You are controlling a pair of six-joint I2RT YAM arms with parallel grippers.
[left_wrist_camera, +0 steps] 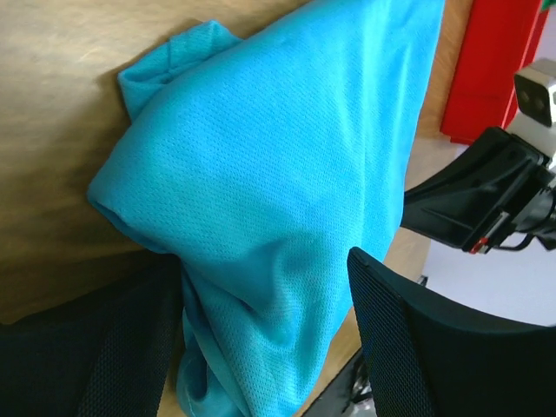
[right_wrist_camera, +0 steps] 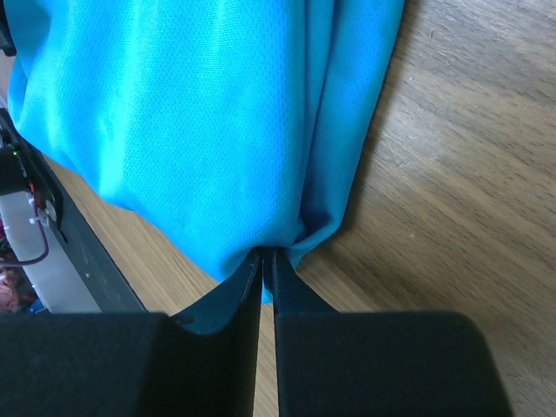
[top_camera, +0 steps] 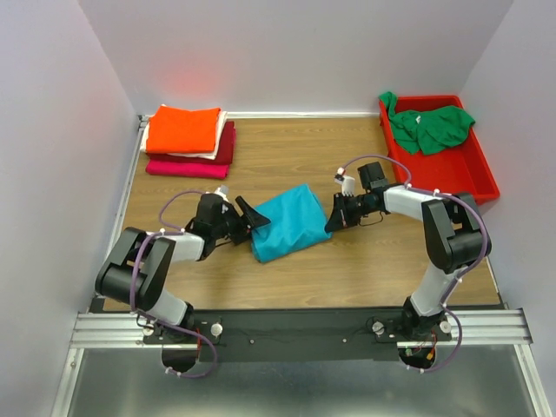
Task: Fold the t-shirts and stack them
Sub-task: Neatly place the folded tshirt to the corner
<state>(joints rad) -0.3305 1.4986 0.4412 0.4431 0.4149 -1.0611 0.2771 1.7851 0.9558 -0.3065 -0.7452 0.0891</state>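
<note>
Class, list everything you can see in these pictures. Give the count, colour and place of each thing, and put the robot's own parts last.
teal t-shirt: 1, teal, folded, middle of the table
orange t-shirt: 1, orange, top of the folded stack at the far left corner
white t-shirt: 1, white, under the orange one
dark red t-shirt: 1, dark red, under the white one
magenta t-shirt: 1, magenta, bottom of the stack
green t-shirt: 1, green, crumpled in the bin
bin: 1, red, far right
table: 1, brown wood, under everything
left gripper: 1, black, open around the teal t-shirt's left end
right gripper: 1, black, shut on the teal t-shirt's right edge
</note>
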